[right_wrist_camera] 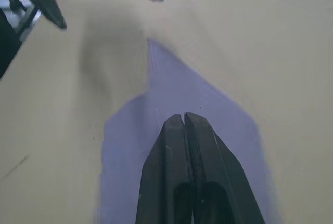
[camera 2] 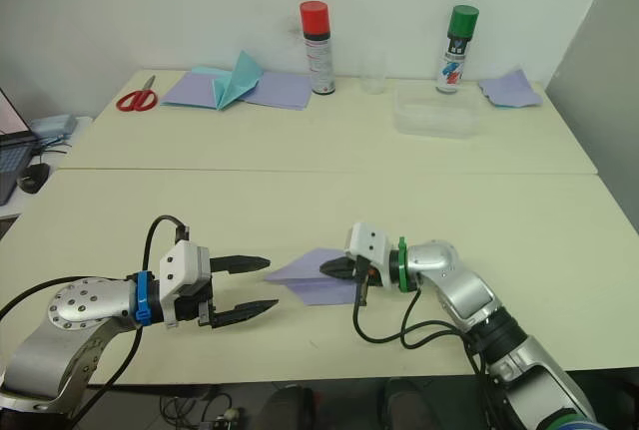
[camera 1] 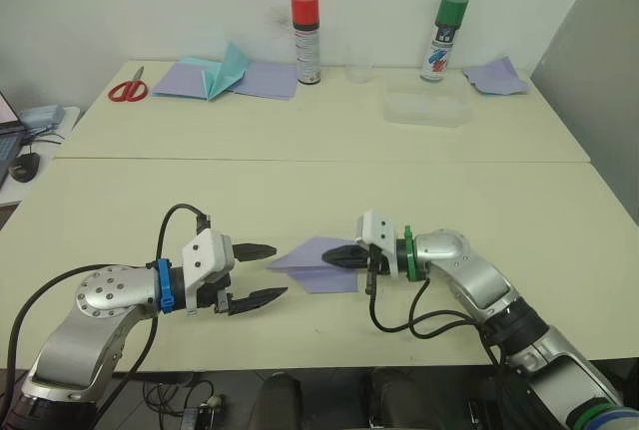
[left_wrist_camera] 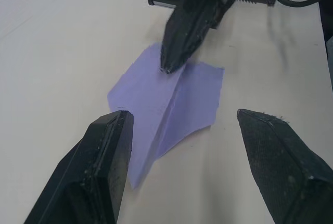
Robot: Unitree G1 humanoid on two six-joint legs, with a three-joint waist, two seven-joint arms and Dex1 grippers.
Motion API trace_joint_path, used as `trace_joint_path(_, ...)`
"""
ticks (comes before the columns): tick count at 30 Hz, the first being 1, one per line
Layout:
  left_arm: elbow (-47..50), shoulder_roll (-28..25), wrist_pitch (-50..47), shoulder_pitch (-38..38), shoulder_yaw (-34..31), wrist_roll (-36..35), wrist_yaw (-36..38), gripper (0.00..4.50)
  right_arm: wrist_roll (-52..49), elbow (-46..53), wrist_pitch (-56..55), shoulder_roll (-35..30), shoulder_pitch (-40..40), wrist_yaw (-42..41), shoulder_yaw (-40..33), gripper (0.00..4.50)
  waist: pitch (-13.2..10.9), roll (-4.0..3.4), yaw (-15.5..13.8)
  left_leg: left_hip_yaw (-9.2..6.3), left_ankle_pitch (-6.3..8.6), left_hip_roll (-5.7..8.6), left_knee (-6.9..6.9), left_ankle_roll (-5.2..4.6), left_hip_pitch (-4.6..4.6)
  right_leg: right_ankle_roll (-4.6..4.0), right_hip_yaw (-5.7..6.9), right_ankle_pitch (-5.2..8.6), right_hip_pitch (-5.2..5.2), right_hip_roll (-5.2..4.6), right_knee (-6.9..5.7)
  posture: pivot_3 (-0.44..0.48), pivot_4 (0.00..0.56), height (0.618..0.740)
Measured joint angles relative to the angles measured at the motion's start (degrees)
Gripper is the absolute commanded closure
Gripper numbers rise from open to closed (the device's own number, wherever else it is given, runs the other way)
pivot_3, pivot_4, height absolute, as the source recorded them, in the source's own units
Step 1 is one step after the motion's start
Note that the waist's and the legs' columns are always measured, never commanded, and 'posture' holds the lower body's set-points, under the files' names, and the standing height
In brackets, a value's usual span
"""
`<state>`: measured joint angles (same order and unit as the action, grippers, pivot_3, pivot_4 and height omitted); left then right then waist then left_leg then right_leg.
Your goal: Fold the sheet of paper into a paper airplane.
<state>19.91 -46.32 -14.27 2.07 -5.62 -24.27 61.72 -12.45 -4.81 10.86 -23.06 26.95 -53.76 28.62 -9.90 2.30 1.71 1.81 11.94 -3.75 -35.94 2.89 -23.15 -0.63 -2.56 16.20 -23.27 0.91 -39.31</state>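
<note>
The sheet of paper is lavender and lies on the near table, folded into a pointed wedge like a paper airplane with a raised centre crease and two flat flaps. Its nose points toward my left gripper, which is open, its fingertips just short of the nose and touching nothing. My right gripper is shut, with its joined tips moving just above the flap beside the centre crease. I see no paper between its fingers.
On the far table stand red scissors, flat lavender sheets with a teal folded paper, a red-capped can, a green-capped can, a clear box and a lavender scrap. A seam divides the tables.
</note>
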Motion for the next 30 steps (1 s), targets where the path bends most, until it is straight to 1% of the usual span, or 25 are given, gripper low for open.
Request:
trace_joint_path(6,0.00,0.00,-0.01,0.00,-0.02,0.26,-0.83,0.96,3.41,0.27,-0.86,0.09,-1.65,-1.34,0.25,4.47,0.00,0.00,0.04,0.04,0.00,0.01,-0.01,0.00,0.02,0.04,0.01,-0.02,0.00,0.00,0.01,0.000,0.150,0.740)
trace_joint_path(11,-0.03,-0.02,-0.58,-0.03,-0.02,0.38,-1.36,0.96,6.58,1.14,-3.69,0.45,-2.45,-1.38,0.29,4.47,0.00,0.00,0.05,0.02,0.00,0.00,0.00,0.00,0.02,0.03,0.01,-0.01,0.00,0.01,0.01,0.000,0.150,0.740)
trace_joint_path(14,-0.26,-0.01,-0.84,-0.22,0.91,0.98,-1.50,0.96,9.68,0.96,-8.47,0.57,-2.82,-1.03,0.91,4.47,0.00,0.00,0.05,0.03,0.00,0.02,0.00,0.00,0.02,0.03,0.02,-0.01,0.00,0.01,0.02,0.000,0.150,0.740)
trace_joint_path(19,-1.54,1.32,-1.25,-1.24,4.25,2.91,-1.71,0.96,15.44,-0.79,-20.42,0.21,-2.82,-0.13,1.69,4.47,0.00,0.00,0.05,0.05,0.00,0.05,-0.01,0.00,0.03,0.05,0.04,-0.02,0.02,0.03,0.04,0.000,0.150,0.740)
trace_joint_path(24,-2.65,1.90,0.07,-2.40,6.49,4.35,-1.61,0.96,19.71,-4.87,-32.09,0.08,-2.55,1.84,1.93,4.47,0.00,0.00,0.05,0.06,0.00,0.04,-0.01,0.00,0.03,0.05,0.02,-0.02,0.02,0.03,0.04,0.000,0.150,0.740)
trace_joint_path(27,-2.78,1.93,1.47,-2.38,7.71,5.11,-0.60,0.96,20.90,-7.00,-35.74,0.43,-1.91,2.87,1.91,4.47,0.00,0.00,0.05,0.06,0.00,0.04,0.00,0.00,0.03,0.05,0.02,-0.02,0.02,0.03,0.03,0.000,0.150,0.740)
trace_joint_path(30,-5.23,1.94,6.16,-2.93,9.11,8.69,-0.12,0.96,20.86,-7.85,-36.84,1.03,-1.38,3.10,1.82,4.47,0.00,0.00,0.02,0.03,0.00,0.03,0.00,0.00,0.05,0.04,-0.02,-0.02,0.04,0.03,0.01,0.000,0.150,0.740)
